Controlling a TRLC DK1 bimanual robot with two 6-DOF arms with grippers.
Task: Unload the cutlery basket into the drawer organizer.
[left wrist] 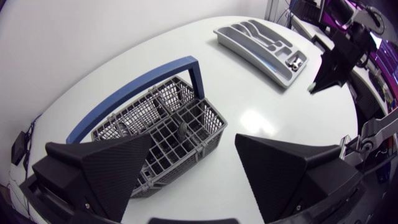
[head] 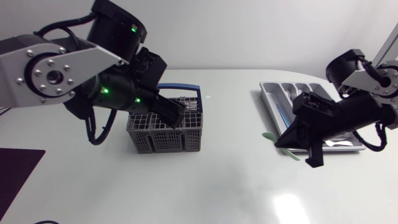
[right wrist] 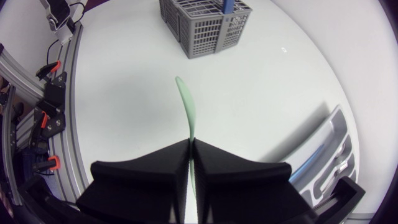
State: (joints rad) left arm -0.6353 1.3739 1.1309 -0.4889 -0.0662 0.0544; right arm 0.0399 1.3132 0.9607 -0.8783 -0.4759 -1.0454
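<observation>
The grey mesh cutlery basket (head: 165, 140) with a blue handle (head: 186, 87) stands left of the table's middle. My left gripper (head: 169, 109) hovers over its top, open with nothing between the fingers; in the left wrist view the basket (left wrist: 186, 137) lies ahead and below, with a few pieces of cutlery in its cells. My right gripper (head: 283, 142) is shut on a thin pale green utensil (head: 268, 135), held low over the table just in front of the grey drawer organizer (head: 273, 102). The green utensil (right wrist: 185, 106) juts out past the fingertips toward the basket (right wrist: 205, 28).
Some silver cutlery (left wrist: 297, 62) lies in the organizer's (left wrist: 249, 53) near compartments. A dark mat (head: 18, 174) covers the table's front left corner. Bare white tabletop stretches between basket and organizer.
</observation>
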